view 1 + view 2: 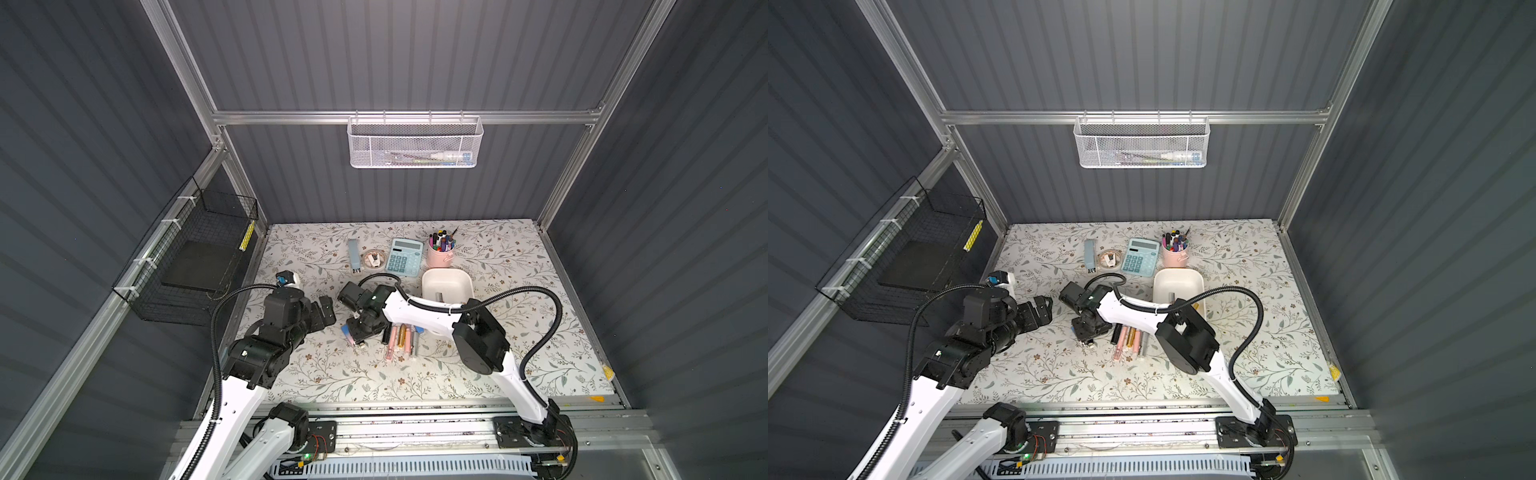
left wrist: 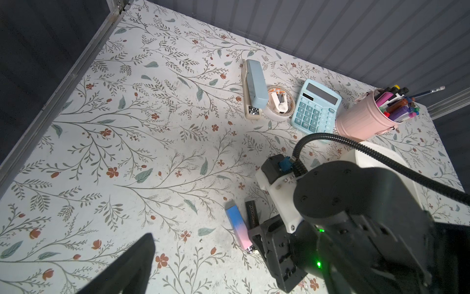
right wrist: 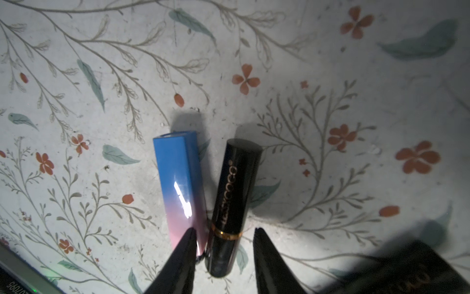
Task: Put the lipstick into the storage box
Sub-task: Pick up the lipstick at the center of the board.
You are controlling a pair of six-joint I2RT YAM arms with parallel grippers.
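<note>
A black lipstick (image 3: 234,201) with a gold band lies flat on the floral table, beside a blue-to-pink square tube (image 3: 181,188). My right gripper (image 3: 223,230) is lowered over the black lipstick's end, one finger on each side. A gap still shows at one finger, so it is still closing. In both top views this gripper (image 1: 359,332) is left of a row of several more lipstick tubes (image 1: 401,338). The white storage box (image 1: 440,278) stands behind my right arm, with a grey stick (image 1: 439,296) inside. My left gripper (image 1: 326,311) hovers open to the left, holding nothing.
Behind the box stand a light-blue calculator (image 1: 404,257), a pink pen cup (image 1: 440,253), a tape roll (image 1: 372,259) and a blue stapler (image 1: 354,253). A white mesh basket (image 1: 415,143) hangs on the back wall. A black wire basket (image 1: 195,262) hangs on the left wall.
</note>
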